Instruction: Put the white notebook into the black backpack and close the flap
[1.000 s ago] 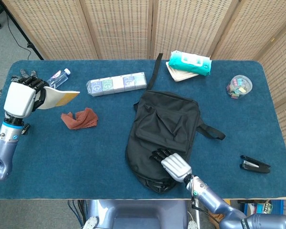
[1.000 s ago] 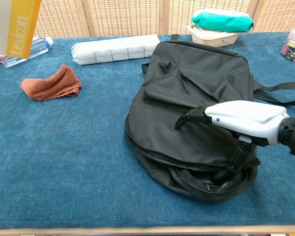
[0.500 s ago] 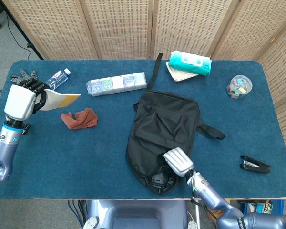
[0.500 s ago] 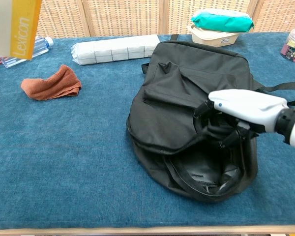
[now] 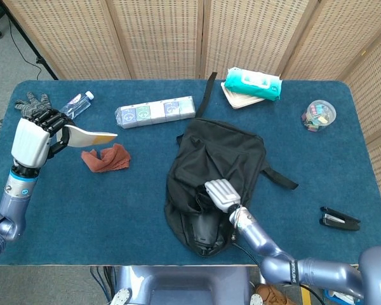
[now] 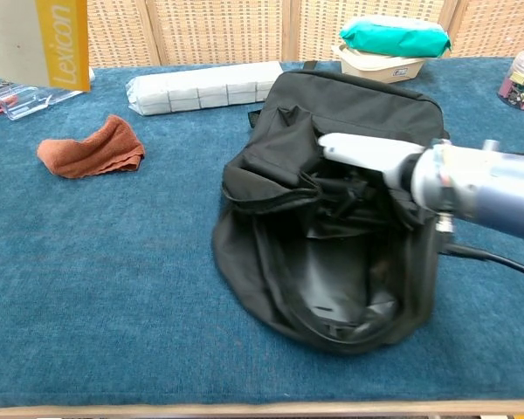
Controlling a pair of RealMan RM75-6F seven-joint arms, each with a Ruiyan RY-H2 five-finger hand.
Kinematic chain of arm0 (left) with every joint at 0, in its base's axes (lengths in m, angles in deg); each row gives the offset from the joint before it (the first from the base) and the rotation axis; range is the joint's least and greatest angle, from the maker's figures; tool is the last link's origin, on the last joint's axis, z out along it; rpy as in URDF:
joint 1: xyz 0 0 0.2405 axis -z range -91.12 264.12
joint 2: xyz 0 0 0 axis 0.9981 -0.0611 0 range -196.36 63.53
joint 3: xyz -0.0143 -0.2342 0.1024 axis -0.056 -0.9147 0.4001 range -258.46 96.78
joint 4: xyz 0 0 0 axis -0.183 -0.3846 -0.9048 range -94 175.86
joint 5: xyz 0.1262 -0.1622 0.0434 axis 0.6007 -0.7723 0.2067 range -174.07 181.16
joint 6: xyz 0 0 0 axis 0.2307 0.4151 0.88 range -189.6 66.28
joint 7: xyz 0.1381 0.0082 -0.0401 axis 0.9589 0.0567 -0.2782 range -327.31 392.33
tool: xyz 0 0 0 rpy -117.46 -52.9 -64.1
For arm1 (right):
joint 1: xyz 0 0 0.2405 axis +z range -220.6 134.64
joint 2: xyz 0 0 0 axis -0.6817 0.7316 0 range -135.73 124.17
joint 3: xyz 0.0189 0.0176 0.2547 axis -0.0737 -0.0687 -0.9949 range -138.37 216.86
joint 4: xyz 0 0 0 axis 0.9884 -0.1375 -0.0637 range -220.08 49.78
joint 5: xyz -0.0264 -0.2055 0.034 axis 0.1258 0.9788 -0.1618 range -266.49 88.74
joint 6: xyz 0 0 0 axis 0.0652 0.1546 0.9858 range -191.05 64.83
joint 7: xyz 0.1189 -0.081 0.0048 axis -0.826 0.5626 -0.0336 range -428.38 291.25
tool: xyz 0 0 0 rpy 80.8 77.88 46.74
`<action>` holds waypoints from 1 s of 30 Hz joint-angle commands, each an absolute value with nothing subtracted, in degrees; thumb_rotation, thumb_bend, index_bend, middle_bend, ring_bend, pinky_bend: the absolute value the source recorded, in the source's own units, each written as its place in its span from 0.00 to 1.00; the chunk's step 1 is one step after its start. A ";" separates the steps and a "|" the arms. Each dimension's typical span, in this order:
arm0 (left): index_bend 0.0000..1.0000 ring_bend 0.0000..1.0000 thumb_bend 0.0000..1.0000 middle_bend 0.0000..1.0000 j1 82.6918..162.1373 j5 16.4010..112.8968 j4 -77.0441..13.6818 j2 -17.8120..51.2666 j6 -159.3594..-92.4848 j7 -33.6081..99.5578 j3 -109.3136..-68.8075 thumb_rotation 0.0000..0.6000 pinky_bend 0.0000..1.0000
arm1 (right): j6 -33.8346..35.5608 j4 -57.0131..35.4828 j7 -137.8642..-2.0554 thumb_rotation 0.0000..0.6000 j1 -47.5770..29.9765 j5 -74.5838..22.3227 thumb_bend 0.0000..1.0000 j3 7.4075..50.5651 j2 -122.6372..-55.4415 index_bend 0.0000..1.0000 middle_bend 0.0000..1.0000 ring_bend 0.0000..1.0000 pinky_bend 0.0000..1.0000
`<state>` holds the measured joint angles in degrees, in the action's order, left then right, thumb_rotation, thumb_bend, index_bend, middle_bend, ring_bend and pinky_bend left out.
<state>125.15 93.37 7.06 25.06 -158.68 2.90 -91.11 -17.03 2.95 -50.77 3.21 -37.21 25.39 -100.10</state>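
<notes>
The black backpack point(image 5: 235, 152) point(image 6: 349, 113) lies mid-table with its mouth toward me. My right hand point(image 5: 219, 192) point(image 6: 367, 157) grips the flap and holds it lifted, so the dark inside point(image 6: 332, 288) shows. The white notebook point(image 5: 89, 135) point(image 6: 35, 39), with a yellow spine reading "Lexicon", is held in the air by my left hand point(image 5: 33, 133) over the table's left end, well apart from the bag. In the chest view the left hand itself is out of frame.
A rust-red cloth point(image 5: 106, 157) point(image 6: 92, 147) lies between notebook and bag. A pack of tissues point(image 5: 155, 112), a water bottle point(image 5: 77, 104), a teal wipes pack point(image 5: 253, 83), a jar of clips point(image 5: 319, 115) and a black stapler point(image 5: 340, 220) stand around.
My right hand has pulled the flap up and back, opening the bag's mouth wide. The left hand has carried the notebook slightly right, toward the bag.
</notes>
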 commanded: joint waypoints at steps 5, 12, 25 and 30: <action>0.83 0.49 0.62 0.63 125.53 94.33 6.14 25.62 -160.49 1.17 -90.83 1.00 0.65 | -18.98 -3.34 -46.53 1.00 10.86 -46.82 0.58 20.68 -105.11 0.58 0.63 0.62 0.86; 0.83 0.49 0.62 0.63 125.67 95.59 4.60 26.28 -162.01 0.62 -90.02 1.00 0.65 | -18.47 -10.47 -44.49 1.00 16.97 -52.18 0.58 16.63 -107.31 0.58 0.63 0.62 0.87; 0.83 0.49 0.62 0.63 126.76 100.74 4.60 29.61 -168.29 -1.85 -87.53 1.00 0.65 | -19.91 -13.15 -44.81 1.00 18.73 -59.05 0.58 15.62 -102.82 0.58 0.63 0.62 0.87; 0.83 0.49 0.62 0.63 128.57 102.41 5.79 32.42 -169.02 -1.14 -86.95 1.00 0.65 | -19.86 -11.23 -45.07 1.00 18.72 -59.90 0.58 15.78 -100.50 0.58 0.64 0.62 0.87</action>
<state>127.94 101.91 5.33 31.59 -168.79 -1.44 -87.17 -19.90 -11.64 -44.93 18.73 -59.71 15.72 -100.93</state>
